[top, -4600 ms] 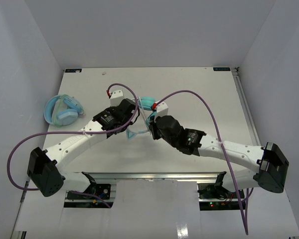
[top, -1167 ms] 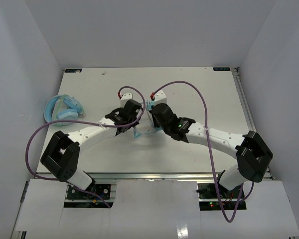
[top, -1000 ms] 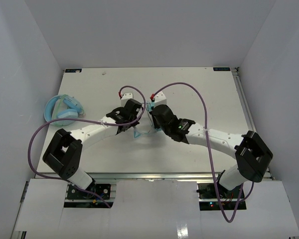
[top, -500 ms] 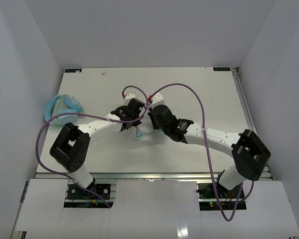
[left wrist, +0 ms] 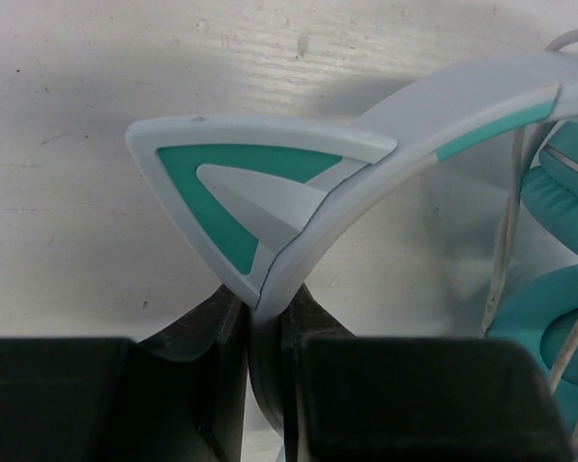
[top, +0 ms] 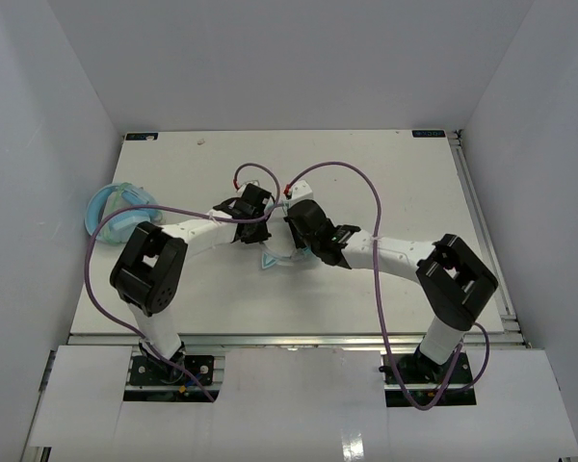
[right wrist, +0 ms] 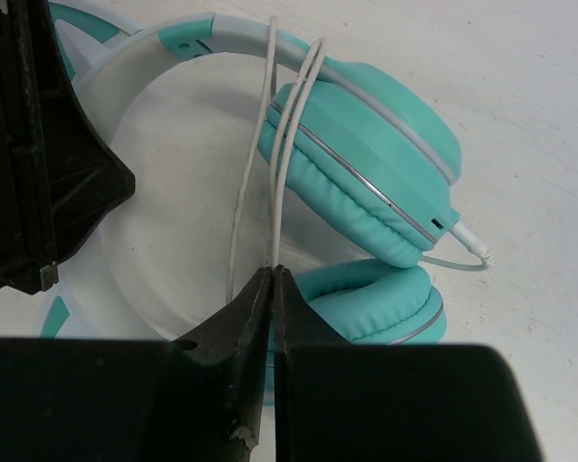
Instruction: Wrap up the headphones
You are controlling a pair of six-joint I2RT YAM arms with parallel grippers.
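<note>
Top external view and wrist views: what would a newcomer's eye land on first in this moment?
The teal headphones sit mid-view, held from both sides. The left gripper is clamped on the cat-eared headband, while the right gripper pinches the white cable drawn across an ear cup. A second, light-blue pair lies far left.

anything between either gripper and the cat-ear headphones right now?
Nothing visible. The left gripper is shut on the headband of the headphones, beside a cat ear. The right gripper pinches the white cable.
</note>
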